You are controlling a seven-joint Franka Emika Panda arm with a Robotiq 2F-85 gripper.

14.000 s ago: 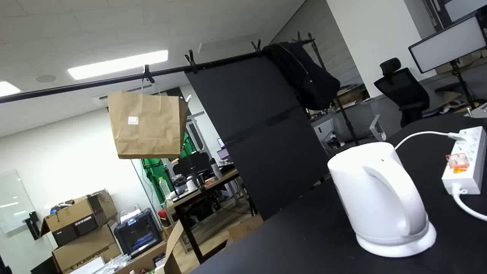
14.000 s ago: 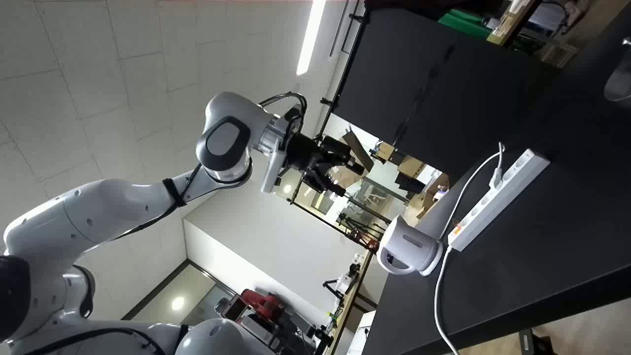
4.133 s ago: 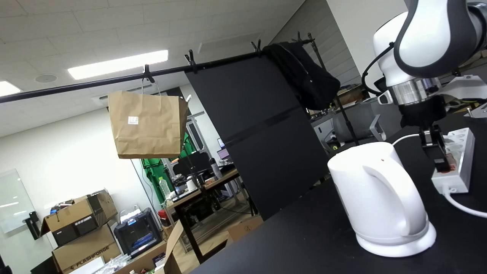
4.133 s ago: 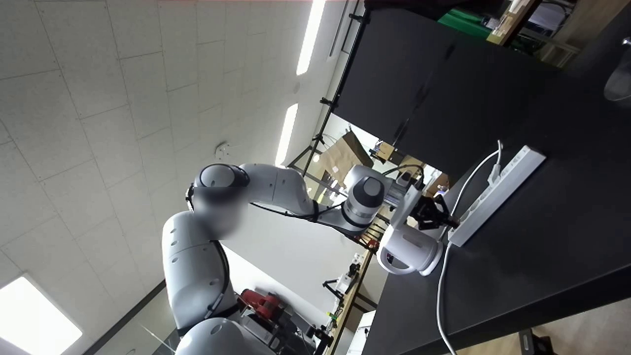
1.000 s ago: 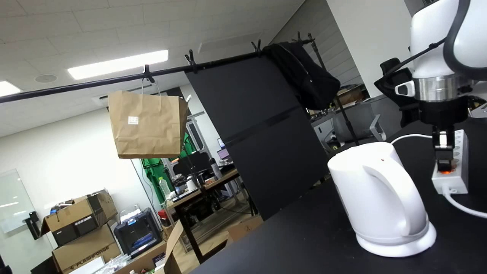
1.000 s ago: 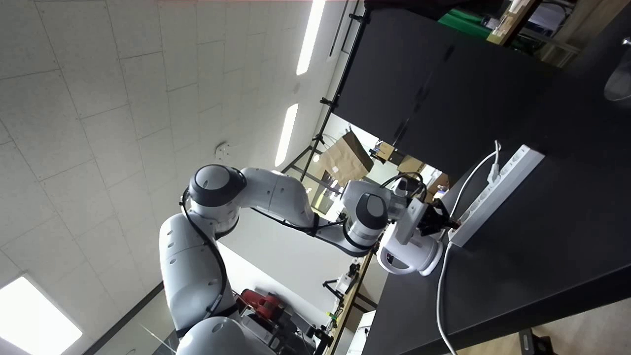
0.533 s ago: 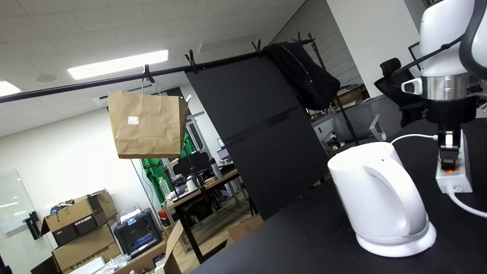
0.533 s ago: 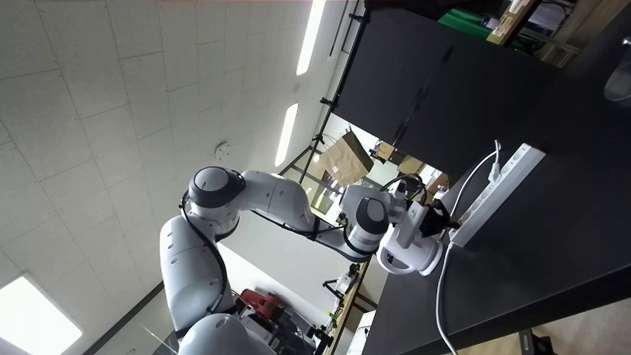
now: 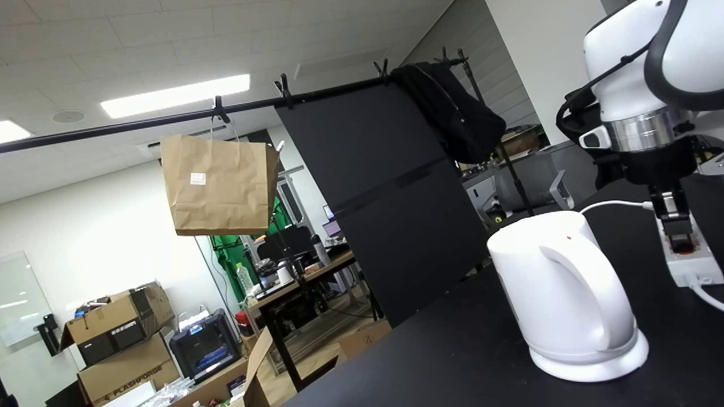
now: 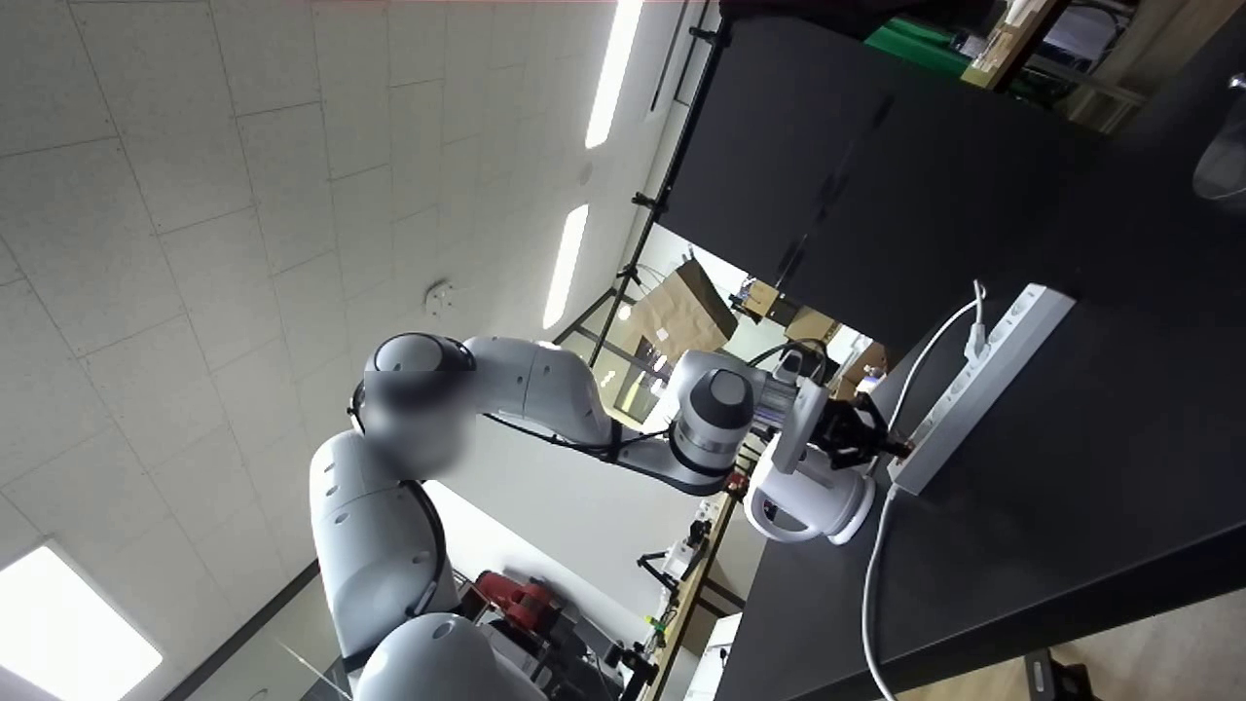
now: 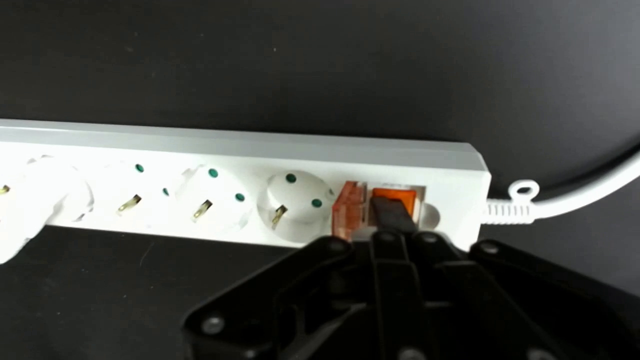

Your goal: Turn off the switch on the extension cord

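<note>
- Hand, one: clenched, jaws together, nothing seen between them; tips overlap the switch, apparently in contact, pressure not readable.
- Switch, one, orange-red rocker: set in the face of the extension cord, near the end where its cable enters; partly hidden by the hand. On or off: not readable from here.
- Cover, one, reddish, see-through: standing raised beside the switch, toward the nearest socket.
- Step in hand, as judged: the press itself.
- Next move, as judged: firm downward push on the rocker's off end until it tips, then a straight lift clear of the cover. Extension cord may slide or rock under load; keep the force vertical.
- Plug, one, white: seated farther along the extension cord.
- Kettle, one, white, upright: near the extension cord, not touching it.
- Worktop, black: carries extension cord and kettle.
</note>
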